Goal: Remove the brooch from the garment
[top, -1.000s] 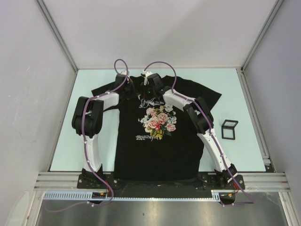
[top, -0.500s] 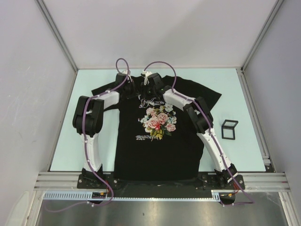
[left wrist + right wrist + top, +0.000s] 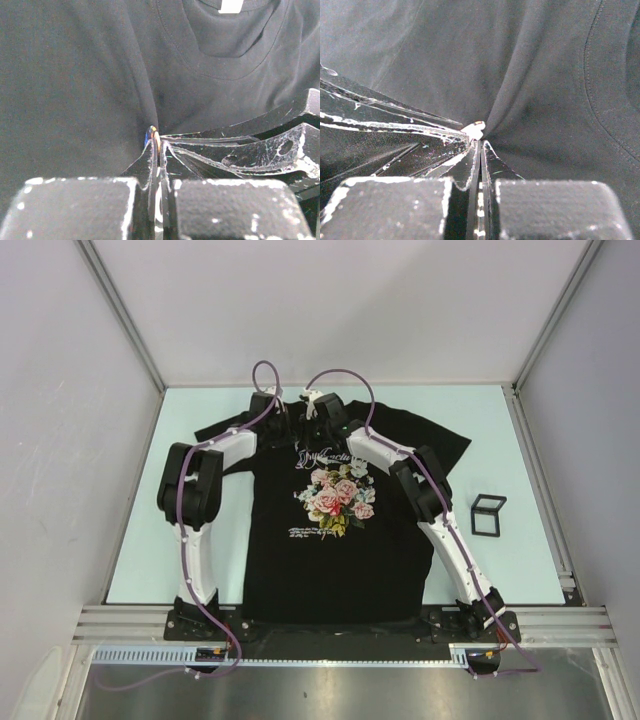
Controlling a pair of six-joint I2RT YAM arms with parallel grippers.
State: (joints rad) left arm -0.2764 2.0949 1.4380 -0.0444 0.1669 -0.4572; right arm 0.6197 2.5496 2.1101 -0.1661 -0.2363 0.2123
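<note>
Garment: the garment lies flat and chest-up on the tabletop, with its hem at the near edge between the two arm bases.
Black frame: a small black frame sits right of the garment, apart from the sleeve.
Left arm: the left arm has crept a little farther out and inward over the last second. Its elbow is slightly farther inward in the overhead view and its cable loop has shifted with it.
Right arm: the right arm has hardly moved and is stretched to the same spot on the upper chest.
Left pincer: the left pincer is clenched, with its tips closed on a small blue-and-gold piece that I take to be the brooch.
Right pincer: the right pincer is clenched too, with a fold of cloth drawn into its tips. A pale bit, probably the same brooch seen from the other side, lies just beside them.
Brooch place: it is on the upper chest just below the collar, between the two sets of tips, which almost touch.
Cloth: creases run into the pinch point from both sides, so the fabric is under tension.
Neck label: a white neck label shows beyond the collar.
Meaning: the left arm's small shift looks like the start of a pull while the right pincer anchors the cloth. The brooch appears not yet freed.
</note>
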